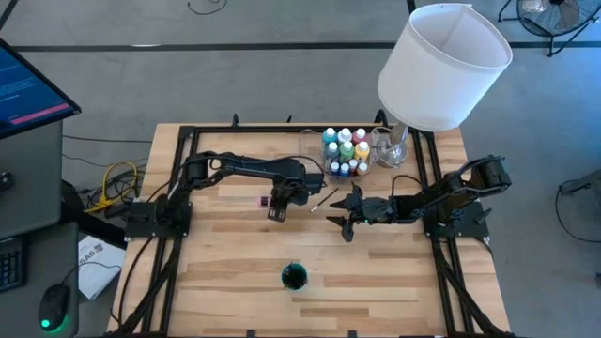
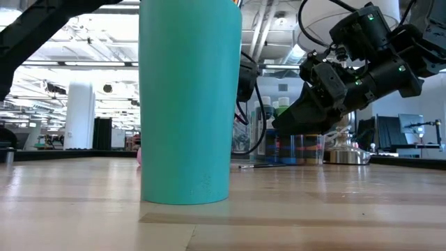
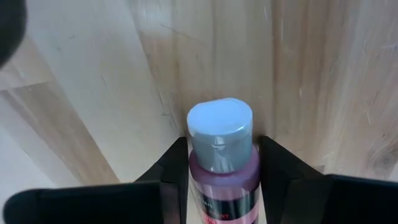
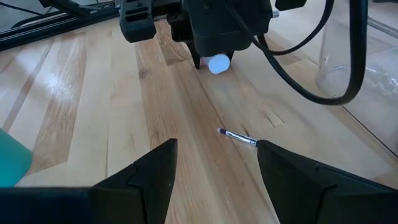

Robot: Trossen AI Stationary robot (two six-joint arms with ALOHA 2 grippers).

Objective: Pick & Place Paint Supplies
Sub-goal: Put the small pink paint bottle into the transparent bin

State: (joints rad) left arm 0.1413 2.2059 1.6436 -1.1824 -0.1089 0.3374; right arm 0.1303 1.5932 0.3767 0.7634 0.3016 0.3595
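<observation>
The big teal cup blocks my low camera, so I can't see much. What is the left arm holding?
Observer: The left jaws are closed on a pink paint bottle with a white cap.
Operator: Where's the brush?
Observer: A thin brush lies on the table, just ahead of the right jaws, which are open.
Operator: And the other paints?
Observer: The other bottles stand together in the clear tray at the back, beside the white lampshade.

Our left gripper [image 1: 276,208] lowered mid-table, fingers [image 3: 171,171] clamped either side of a load, our right gripper [image 4: 214,163] beside it, jaws spread wide
</observation>
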